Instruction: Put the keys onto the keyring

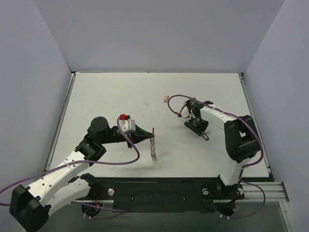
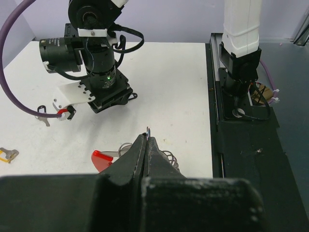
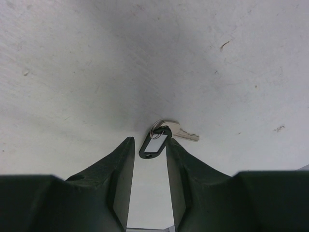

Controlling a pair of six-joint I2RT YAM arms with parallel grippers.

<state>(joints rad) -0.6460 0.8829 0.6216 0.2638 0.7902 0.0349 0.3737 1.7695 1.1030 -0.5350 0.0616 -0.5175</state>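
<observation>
Right wrist view: right hand [image 3: 148, 147] is open, holding nothing, set astride a key [image 3: 157, 141] that lies flat on the counter [image 3: 72, 72], probably lined up to pinch it. Top view: left hand [image 1: 148, 133] is pinched fully closed on the keyring [image 1: 154, 147]. It dangles left of the key, likely held up so the ring is reachable for threading.

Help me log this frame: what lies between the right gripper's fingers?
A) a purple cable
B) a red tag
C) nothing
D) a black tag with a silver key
D: the right wrist view shows a black tag with a silver key attached, between the right gripper's open fingers.
</observation>
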